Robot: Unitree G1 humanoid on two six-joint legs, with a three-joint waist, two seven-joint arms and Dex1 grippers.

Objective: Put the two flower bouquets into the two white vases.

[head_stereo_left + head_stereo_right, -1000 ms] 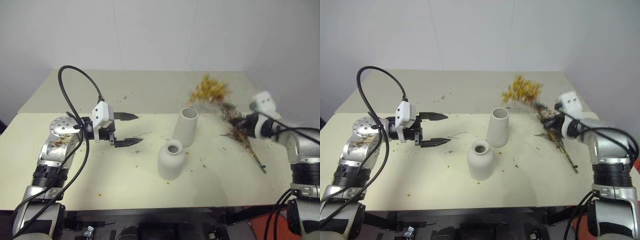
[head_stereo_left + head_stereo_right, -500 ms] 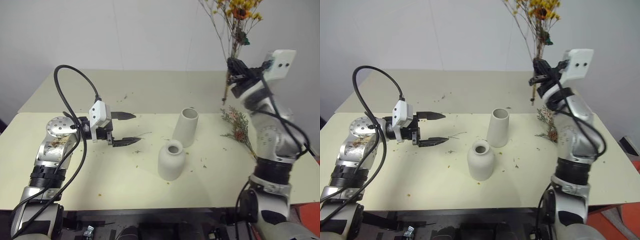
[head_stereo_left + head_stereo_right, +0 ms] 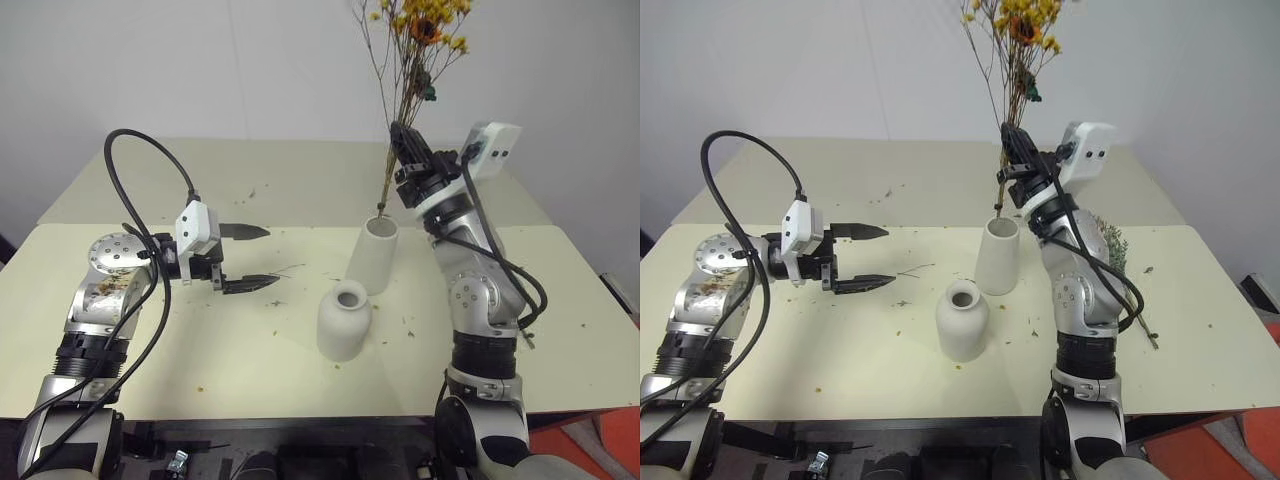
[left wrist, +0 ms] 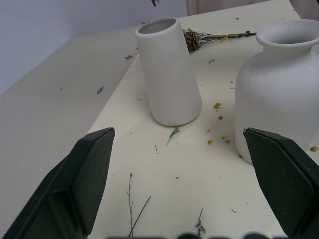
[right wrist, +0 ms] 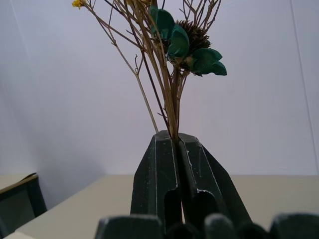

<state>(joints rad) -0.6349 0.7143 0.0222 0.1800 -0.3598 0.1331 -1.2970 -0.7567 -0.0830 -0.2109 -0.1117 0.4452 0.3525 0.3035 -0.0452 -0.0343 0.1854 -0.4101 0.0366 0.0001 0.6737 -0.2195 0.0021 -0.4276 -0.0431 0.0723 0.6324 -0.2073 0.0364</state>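
Yellow bouquet [image 3: 415, 60] is held upright, long axis near vertical with a slight lean, blossoms up against the wall, stem ends down just above the mouth of the tall vase [image 3: 372, 255]; can't tell if the tips touch the rim. Right gripper [image 3: 402, 140] is pressed together on the thin brown stems low down, bunch fanning out above it. Heads are small, yellow-orange, with a teal leafy bit and a dark cone-like head partway up.

Right wrist view shows that teal cluster and brown cone close up, and the stems pinched between the two black fingers [image 5: 157, 174].

Tall vase is white and tapers slightly toward the top, wide mouth, standing on the table [image 3: 150, 360]. Round vase [image 3: 343, 320], shorter with a narrow neck, stands just in front of it, apart.

Second bouquet [image 3: 1110, 245], grey-green, lies flat on the table behind the right arm. Left wrist view shows its stems lying sideways beyond the tall vase, which hides part of them.

Left gripper [image 3: 245, 258] hovers level over the table, fingers spread, empty, pointing toward the vases, well apart from them.
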